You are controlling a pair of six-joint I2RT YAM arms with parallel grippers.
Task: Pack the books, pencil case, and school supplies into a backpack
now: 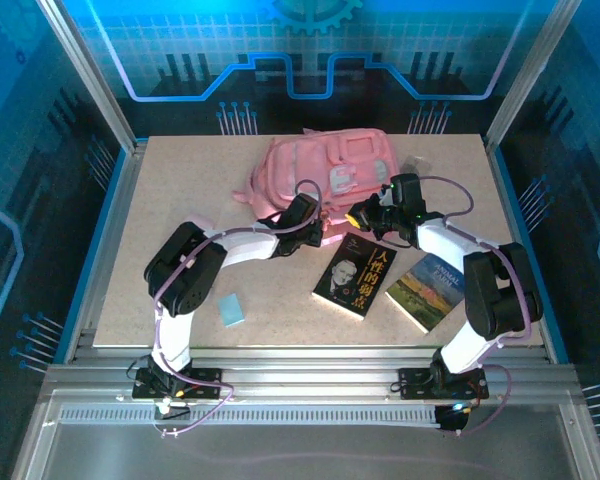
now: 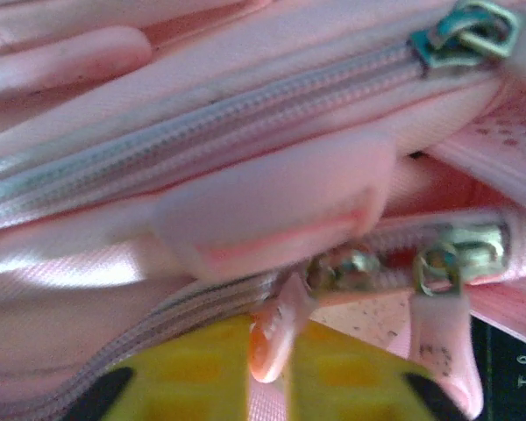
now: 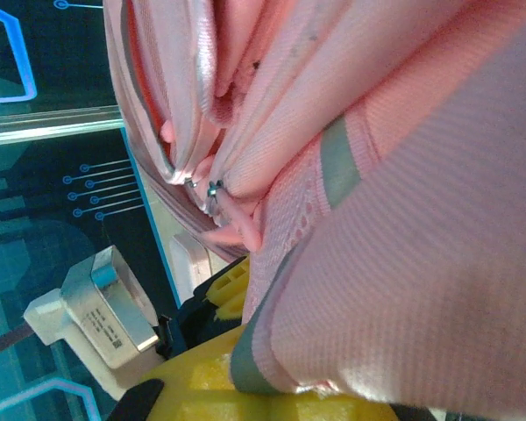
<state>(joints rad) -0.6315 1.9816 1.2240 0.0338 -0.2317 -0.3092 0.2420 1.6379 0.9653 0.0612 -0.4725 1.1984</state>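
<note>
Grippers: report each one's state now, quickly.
Left gripper: closed on a pink zipper pull of the backpack.
Right gripper: closed on the backpack's fabric.

Large pink fabric backpack (image 1: pixel 325 165) recorded lying flat at the far middle of the bench (image 1: pixel 180 200), with a pink zip pull (image 2: pixel 272 338) at its near edge. Black portrait paperback (image 1: pixel 355 275) and green-yellow landscape paperback (image 1: pixel 427 290) laid face up, side by side, just before it. Pale blue flat rectangle (image 1: pixel 231 310) laid well apart, near left.

The left arm (image 1: pixel 185 265) and right arm (image 1: pixel 492 290) are showing white shells between bulky black joints, trailing lilac cables (image 1: pixel 527 300), and ending in yellow fingers (image 2: pixel 184 377).
</note>
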